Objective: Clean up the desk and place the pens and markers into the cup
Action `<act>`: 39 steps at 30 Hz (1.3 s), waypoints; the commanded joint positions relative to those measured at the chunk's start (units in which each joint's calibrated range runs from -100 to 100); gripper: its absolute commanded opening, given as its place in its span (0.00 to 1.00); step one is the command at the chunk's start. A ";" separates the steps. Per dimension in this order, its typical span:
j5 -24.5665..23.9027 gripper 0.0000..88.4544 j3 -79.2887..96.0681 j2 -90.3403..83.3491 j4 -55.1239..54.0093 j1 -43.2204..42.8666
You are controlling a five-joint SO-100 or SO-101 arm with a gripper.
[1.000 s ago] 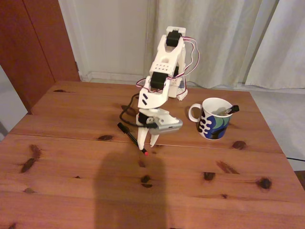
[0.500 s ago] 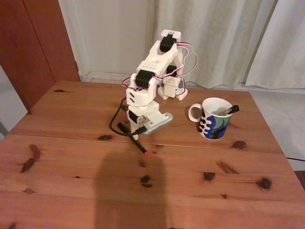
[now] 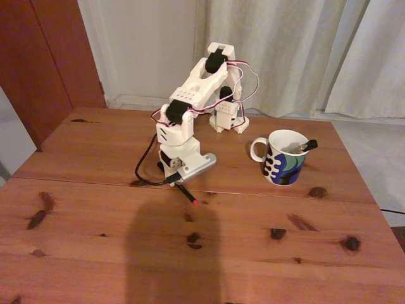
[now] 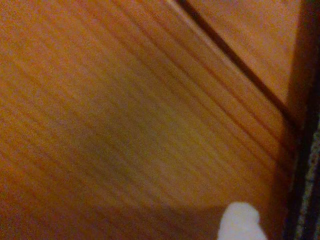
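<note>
In the fixed view my gripper (image 3: 179, 182) is down at the table (image 3: 95, 209), low over the seam that crosses the wood, left of centre. The black pen (image 3: 188, 194) lies under and just to the right of it, its red tip poking out toward the camera while the middle of the barrel is hidden beneath my wrist. I cannot tell from here whether the jaws are apart or already pinched on the barrel; they are tucked under the white housing.

The wrist view does not settle it: blurred wood grain fills it, the dark seam (image 4: 235, 60) runs diagonally at upper right, and one white fingertip (image 4: 240, 222) shows at the bottom edge. No pen is visible between the fingers there.

My judgement is that the step in hand is the grasp on this pen. To do it well I should straddle the barrel across its width, near its middle and not at the red tip, so it does not swing once lifted. I should close firmly before rising, since a thin pen on smooth wood can roll away from a glancing finger.

Further right, well apart from me, stands the cup (image 3: 284, 158), handle to the left, with a black-capped marker (image 3: 304, 146) already leaning inside. The pen must be lifted clear of that rim before release.
</note>
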 commanded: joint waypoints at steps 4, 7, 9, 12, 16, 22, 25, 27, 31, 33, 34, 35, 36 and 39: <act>0.42 0.17 -5.27 1.99 0.45 0.77; 0.42 0.14 -5.27 2.32 0.45 0.77; 0.42 0.04 -5.27 2.32 0.45 0.77; 0.42 0.02 -4.64 2.16 0.45 0.85; -0.05 0.01 -3.55 1.41 0.45 0.61; -6.92 0.01 -3.01 -6.12 0.45 -2.12; -10.58 0.01 -1.21 -11.00 0.36 -4.37; -12.36 0.01 1.04 -15.14 0.36 -6.14; -15.66 0.01 7.09 -23.74 0.28 -9.76; -16.76 0.01 10.60 -28.54 0.28 -11.53; -17.29 0.01 12.50 -31.11 0.28 -12.50; -17.86 0.01 14.39 -33.67 0.28 -13.38; -18.49 0.01 16.37 -36.32 0.28 -14.27; -20.12 0.01 22.42 -44.51 -0.15 -16.92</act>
